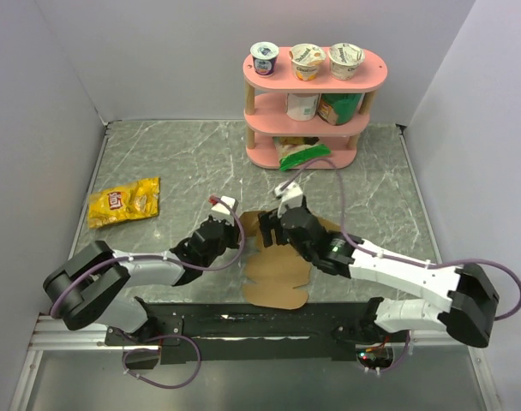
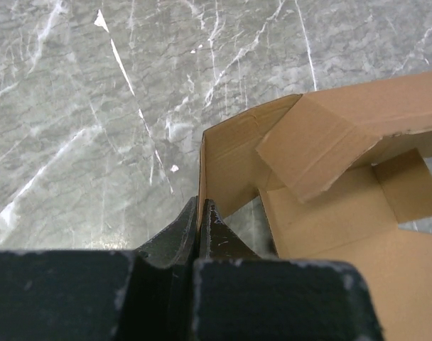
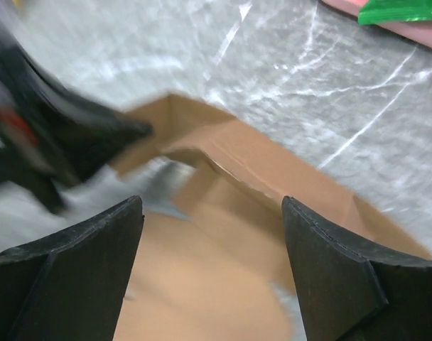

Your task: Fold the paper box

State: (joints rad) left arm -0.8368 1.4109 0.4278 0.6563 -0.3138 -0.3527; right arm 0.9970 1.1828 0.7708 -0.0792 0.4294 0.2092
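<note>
Paper box (image 1: 278, 276) is seen partly folded on the marble table (image 1: 158, 154), at the near edge between the two arms. One raised side flap is pinched edge-on by the left gripper (image 2: 202, 213), fingers pressed together on it. Right gripper (image 3: 212, 213) is held over the cardboard, jaws spread wide, nothing gripped.

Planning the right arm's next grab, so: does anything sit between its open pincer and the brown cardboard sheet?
Nothing visible does. The right pincer hangs open over the flat brown cardboard sheet, only bare cardboard showing between its jaws. The left pincer, shut on a raised flap, sits off to one side.
</note>
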